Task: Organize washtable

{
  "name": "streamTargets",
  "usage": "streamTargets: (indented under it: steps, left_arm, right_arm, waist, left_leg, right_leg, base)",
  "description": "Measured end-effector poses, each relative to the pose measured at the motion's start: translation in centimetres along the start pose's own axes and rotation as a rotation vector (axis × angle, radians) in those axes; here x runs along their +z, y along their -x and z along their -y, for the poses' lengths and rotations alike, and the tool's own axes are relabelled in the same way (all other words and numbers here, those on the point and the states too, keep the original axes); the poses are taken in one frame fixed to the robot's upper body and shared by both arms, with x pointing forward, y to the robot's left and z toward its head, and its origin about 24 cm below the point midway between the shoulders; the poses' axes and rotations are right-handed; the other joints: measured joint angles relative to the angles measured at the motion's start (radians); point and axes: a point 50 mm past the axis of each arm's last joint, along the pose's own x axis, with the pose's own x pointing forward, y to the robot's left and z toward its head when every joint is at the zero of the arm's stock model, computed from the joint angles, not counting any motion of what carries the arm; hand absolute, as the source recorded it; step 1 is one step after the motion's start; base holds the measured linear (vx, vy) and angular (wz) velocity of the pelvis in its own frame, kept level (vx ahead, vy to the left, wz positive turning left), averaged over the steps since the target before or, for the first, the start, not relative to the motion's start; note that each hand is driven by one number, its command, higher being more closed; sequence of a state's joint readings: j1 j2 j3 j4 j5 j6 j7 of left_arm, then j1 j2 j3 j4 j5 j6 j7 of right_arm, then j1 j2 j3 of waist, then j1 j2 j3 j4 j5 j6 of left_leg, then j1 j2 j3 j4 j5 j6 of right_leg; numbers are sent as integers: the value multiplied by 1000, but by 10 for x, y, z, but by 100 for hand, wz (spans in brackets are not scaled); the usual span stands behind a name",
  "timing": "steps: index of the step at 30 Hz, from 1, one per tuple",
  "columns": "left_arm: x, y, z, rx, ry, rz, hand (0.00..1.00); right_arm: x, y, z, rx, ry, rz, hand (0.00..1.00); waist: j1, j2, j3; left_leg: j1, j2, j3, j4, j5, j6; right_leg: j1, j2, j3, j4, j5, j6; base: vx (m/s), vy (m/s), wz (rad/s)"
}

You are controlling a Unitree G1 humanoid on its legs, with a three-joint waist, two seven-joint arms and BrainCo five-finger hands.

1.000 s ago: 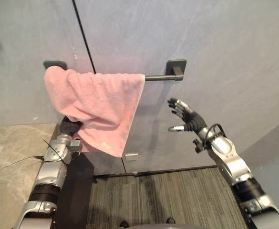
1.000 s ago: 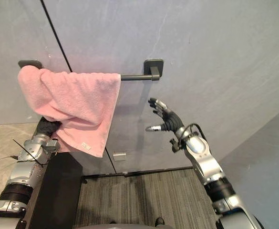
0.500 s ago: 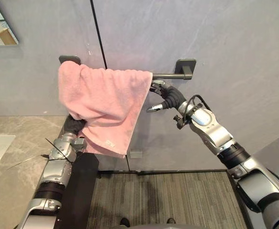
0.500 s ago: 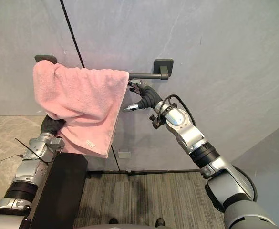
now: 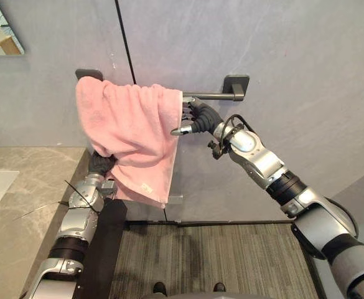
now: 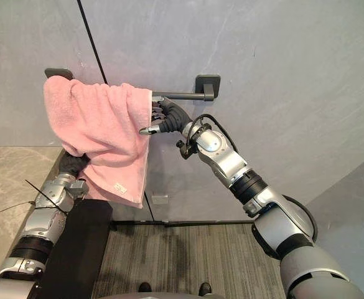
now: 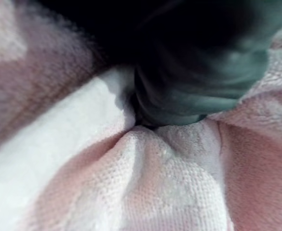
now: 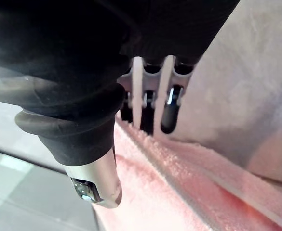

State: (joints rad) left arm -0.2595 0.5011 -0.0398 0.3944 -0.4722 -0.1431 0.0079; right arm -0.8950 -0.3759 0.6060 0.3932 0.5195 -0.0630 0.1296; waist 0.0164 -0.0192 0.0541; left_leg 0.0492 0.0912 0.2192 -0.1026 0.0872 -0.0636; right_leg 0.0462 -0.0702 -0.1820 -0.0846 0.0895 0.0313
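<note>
I see the pink towel (image 5: 132,131) draped over the dark towel bar (image 5: 210,96) on the grey wall (image 5: 294,62), bunched toward the bar's left end. My right hand (image 5: 200,118) is up at the towel's right edge just under the bar, fingers loosely bent behind the hem and thumb stretched across the front, not clamped. My left hand (image 5: 99,163) is buried under the towel's lower folds, beside the stone countertop (image 5: 20,180); its fingers are closed on the cloth.
</note>
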Motion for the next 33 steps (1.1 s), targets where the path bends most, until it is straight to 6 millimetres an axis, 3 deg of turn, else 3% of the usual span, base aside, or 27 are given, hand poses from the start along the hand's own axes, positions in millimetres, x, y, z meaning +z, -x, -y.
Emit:
streamTargets:
  steps: [7,12,17,30,31,32,33]
  left_arm:
    - [-2,0,3,16,17,-3,100]
    - [4,0,1,34,28,27,100]
    - [15,0,12,8,28,89,100]
    - [0,12,13,36,43,52,100]
    - [-1,13,13,38,42,48,0]
    - [-3,14,12,41,42,43,0]
    - [-6,16,10,47,41,32,0]
  right_arm:
    - [-16,12,12,-113,-82,-26,100]
    - [-37,51,23,-291,-217,-9,100]
    - [-43,70,29,-370,-257,10,100]
    - [-53,81,21,-395,-284,-7,100]
    - [-53,80,20,-394,-285,-6,100]
    - [-53,80,20,-393,-286,-6,0]
    - [-53,81,21,-397,-286,-5,0]
  waist:
    - [1,7,1]
    - [3,11,1]
    - [2,13,-1]
    - [-1,18,-7]
    - [-1,18,-7]
    - [0,18,-7]
    - [-1,17,-7]
  left_leg:
    - [-8,5,-9,0,4,-4]
    - [-12,3,-16,0,4,-4]
    - [-12,-3,-25,0,4,-4]
    - [1,-1,-16,0,3,-4]
    - [1,-1,-13,0,3,-5]
    - [0,-1,-10,0,3,-5]
    - [-1,-1,-6,0,3,-5]
  right_leg:
    - [1,3,-9,-6,4,-3]
    - [1,2,-16,-9,4,-3]
    - [8,-2,-26,-8,-1,3]
    - [14,-3,-15,-5,-7,5]
    - [12,-3,-13,-5,-7,5]
    - [9,-3,-10,-4,-7,5]
    - [7,-4,-8,-3,-7,5]
  base:
    - [-25,-9,4]
    - [5,-1,3]
    - [20,2,7]
    - [-6,-1,-2]
    - [0,0,-6]
    - [3,-1,-8]
    - [5,-1,-7]
